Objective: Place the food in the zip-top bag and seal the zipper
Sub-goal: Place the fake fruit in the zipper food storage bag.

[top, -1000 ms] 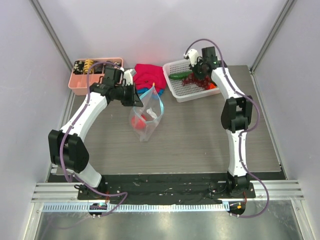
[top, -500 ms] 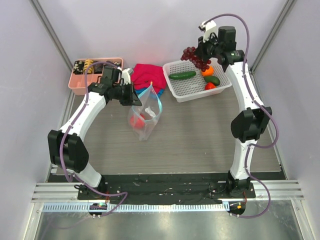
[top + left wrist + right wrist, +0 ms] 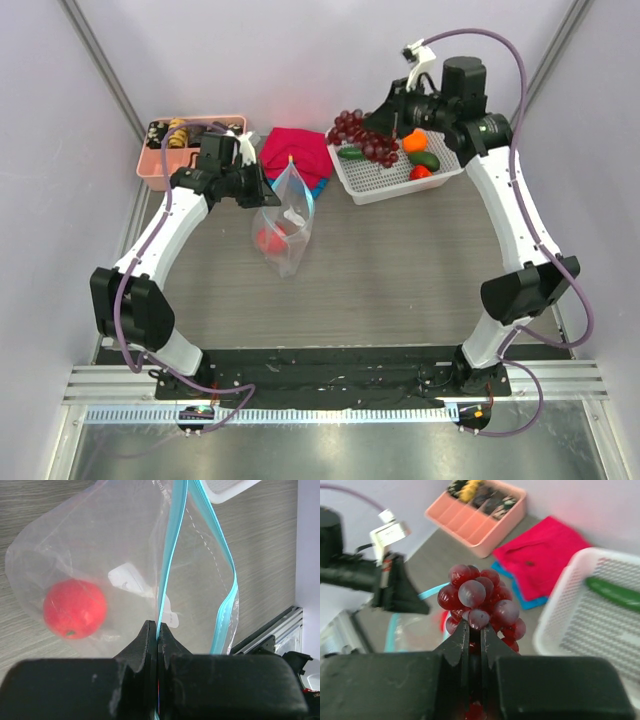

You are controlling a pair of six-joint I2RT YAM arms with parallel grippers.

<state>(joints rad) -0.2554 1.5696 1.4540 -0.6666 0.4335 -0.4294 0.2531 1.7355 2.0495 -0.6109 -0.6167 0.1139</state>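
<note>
The clear zip-top bag (image 3: 287, 228) stands on the table with its mouth open. My left gripper (image 3: 157, 630) is shut on one side of the blue zipper (image 3: 172, 555). A red tomato (image 3: 75, 608) lies inside the bag. My right gripper (image 3: 475, 627) is shut on the dark purple grape bunch (image 3: 481, 602). In the top view the grape bunch (image 3: 362, 137) hangs in the air over the left edge of the white basket (image 3: 395, 190), right of the bag. In the basket lie a green cucumber (image 3: 350, 153), an orange (image 3: 415, 140), a green avocado-like piece (image 3: 425, 160) and a small red pepper (image 3: 421, 172).
A pink divided tray (image 3: 160, 172) with rolled patterned cloths stands at the back left. A red cloth (image 3: 295, 150) over a blue one lies behind the bag. Grey walls and metal posts close in the table on three sides.
My right gripper has lifted the grape bunch out of the basket and carried it up and left towards the bag. The left gripper has shifted the bag's mouth slightly.
</note>
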